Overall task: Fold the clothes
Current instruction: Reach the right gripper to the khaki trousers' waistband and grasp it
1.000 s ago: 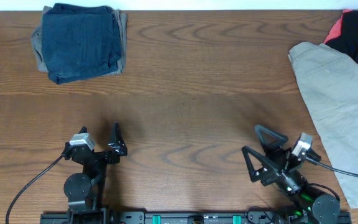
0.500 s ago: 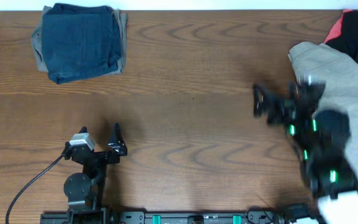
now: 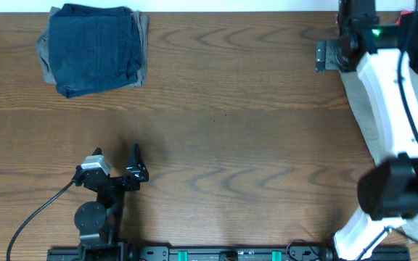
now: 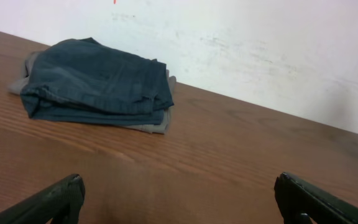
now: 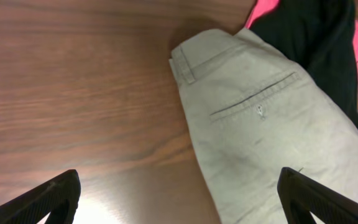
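1. Khaki trousers [image 5: 260, 137] lie flat along the right side of the table [image 3: 231, 109], back pocket up.
2. Nearest us, the left gripper [image 4: 182, 202] is raised, fingers spread wide, holding nothing.
3. Farther out, the right gripper [image 5: 182, 202] hovers beside the waistband, fingers apart and empty.
4. Farthest, we see a black-and-pink garment [image 5: 316, 37] touching the trousers, and a folded dark blue garment [image 3: 93, 47] far left.

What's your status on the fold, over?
Left gripper open, empty. Right gripper open above khaki trousers, unfolded, ungrasped. Black-and-pink garment overlaps their edge.
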{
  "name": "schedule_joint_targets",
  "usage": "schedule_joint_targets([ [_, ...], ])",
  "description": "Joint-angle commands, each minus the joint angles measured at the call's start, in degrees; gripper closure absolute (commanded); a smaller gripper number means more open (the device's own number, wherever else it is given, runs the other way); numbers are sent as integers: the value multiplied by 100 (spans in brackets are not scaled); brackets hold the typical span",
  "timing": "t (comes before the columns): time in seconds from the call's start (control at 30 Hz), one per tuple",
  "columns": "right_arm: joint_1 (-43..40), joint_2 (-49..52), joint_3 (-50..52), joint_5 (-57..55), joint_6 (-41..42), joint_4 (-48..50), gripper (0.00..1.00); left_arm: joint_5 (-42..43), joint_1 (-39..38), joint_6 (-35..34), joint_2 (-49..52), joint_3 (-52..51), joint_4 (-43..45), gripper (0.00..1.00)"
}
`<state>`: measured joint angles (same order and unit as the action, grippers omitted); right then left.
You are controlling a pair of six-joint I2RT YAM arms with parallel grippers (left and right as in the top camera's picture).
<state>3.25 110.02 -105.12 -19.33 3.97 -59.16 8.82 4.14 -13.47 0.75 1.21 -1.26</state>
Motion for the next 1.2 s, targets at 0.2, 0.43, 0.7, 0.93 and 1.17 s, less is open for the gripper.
schedule_joint_targets([
  [0.2, -529, 1139, -205, -234, -595, 284, 1, 103, 28, 35, -13, -98, -190, 2],
  [0.43, -861, 1652, -205, -175, -708, 697, 2, 103, 28, 35, -13, -98, -190, 2],
  [0.7, -887, 1875, -201, 133, -1012, 1176, 7, 103, 28, 35, -13, -98, -190, 2],
  [0.93, -896, 2356, -201, 94, -1093, 1320, 10, 103, 28, 35, -13, -98, -190, 2],
  [1.17, -903, 2651, -201, -168, -1093, 1443, 12, 103, 28, 35, -13, -98, -190, 2],
])
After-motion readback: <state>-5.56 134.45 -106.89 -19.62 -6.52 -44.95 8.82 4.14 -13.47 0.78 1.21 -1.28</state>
